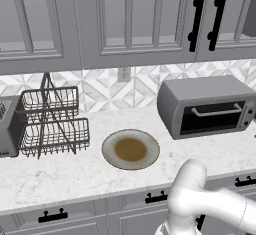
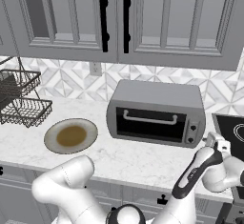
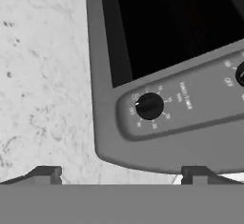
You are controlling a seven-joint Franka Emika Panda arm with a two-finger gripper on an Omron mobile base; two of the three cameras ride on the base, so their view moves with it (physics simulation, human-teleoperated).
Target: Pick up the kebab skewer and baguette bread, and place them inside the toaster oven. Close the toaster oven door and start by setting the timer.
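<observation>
Claw [image 2: 217,144] sits at right-centre of the right base view, just right of the toaster oven [image 2: 157,111], and is wide open with nothing between the tips. In the hand view the claw [image 3: 121,175] has its tips spread along the bottom edge, well below a black dial [image 3: 149,106]. The dial sits on a grey band under a dark panel. I can't tell if that's the oven's knob strip or the dark cooktop [image 2: 231,130] beside it. The toaster oven door [image 2: 150,123] looks shut, bar handle [image 2: 150,119] flush near its top, so loading seems done. The plate [image 1: 131,149] at centre of the counter [image 1: 60,169] carries only a brown patch. My read is that the kebab skewer and baguette bread are behind the dark glass, though I can't confirm it through the glass. Open jaws near the oven knobs [image 2: 192,131] fit the timer step: line up on the dial, close, twist. Risk is a hand aimed at the wrong appliance's dial.
</observation>
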